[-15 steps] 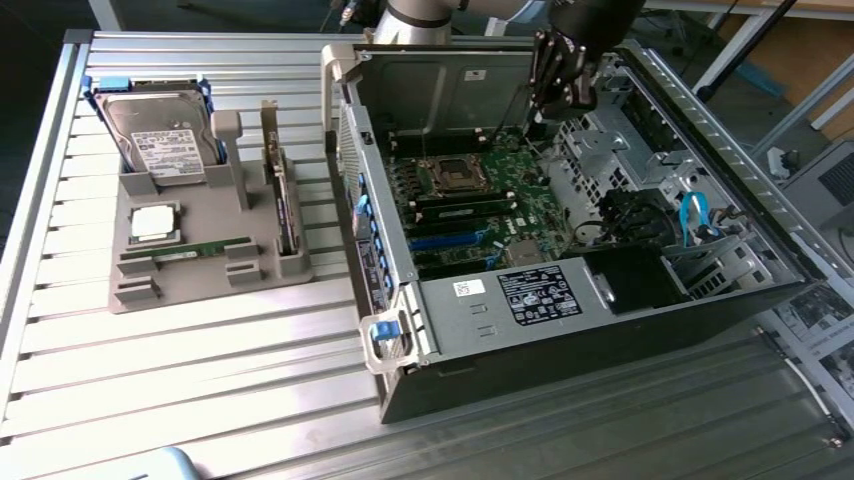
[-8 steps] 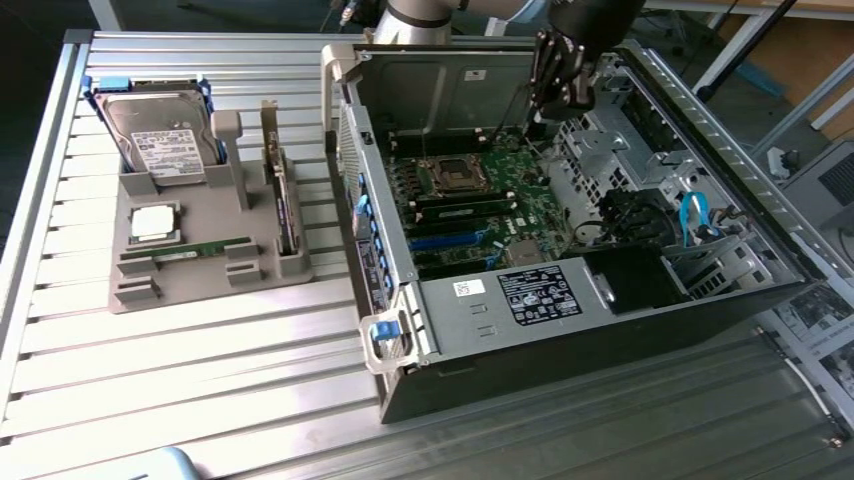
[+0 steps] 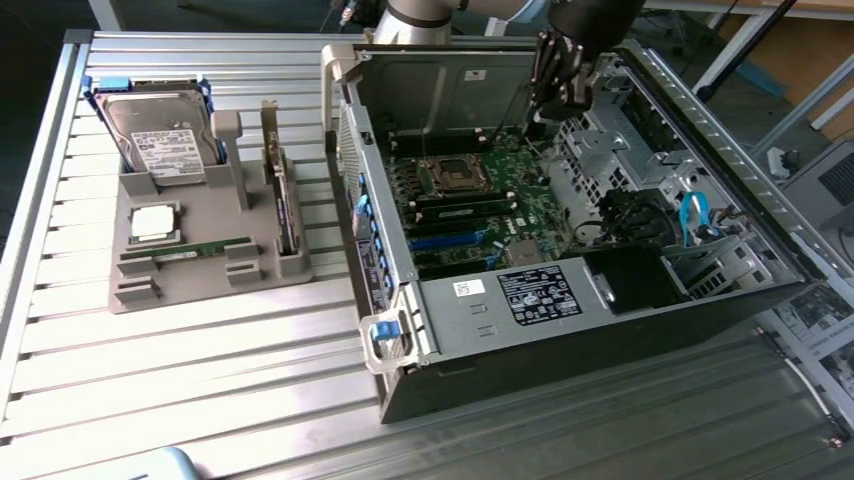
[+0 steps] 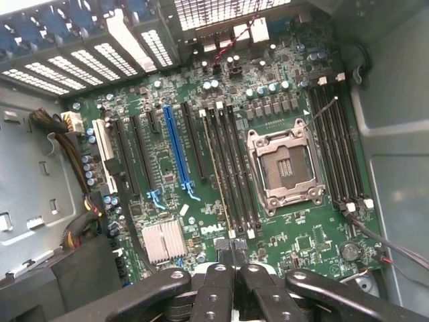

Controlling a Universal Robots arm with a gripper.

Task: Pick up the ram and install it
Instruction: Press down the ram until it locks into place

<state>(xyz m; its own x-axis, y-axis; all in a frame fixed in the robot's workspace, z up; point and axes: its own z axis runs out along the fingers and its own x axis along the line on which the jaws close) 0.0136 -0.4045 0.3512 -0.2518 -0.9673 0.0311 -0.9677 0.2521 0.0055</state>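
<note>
Pincer (image 3: 562, 100) closed, empty, hung inside the open computer case (image 3: 694, 300) over the motherboard (image 4: 221, 168). Ram (image 3: 187, 248) lay flat in the grey holder (image 3: 267, 280) on the surface, well apart toward the exterior view's left, long axis roughly left-right there.
</note>
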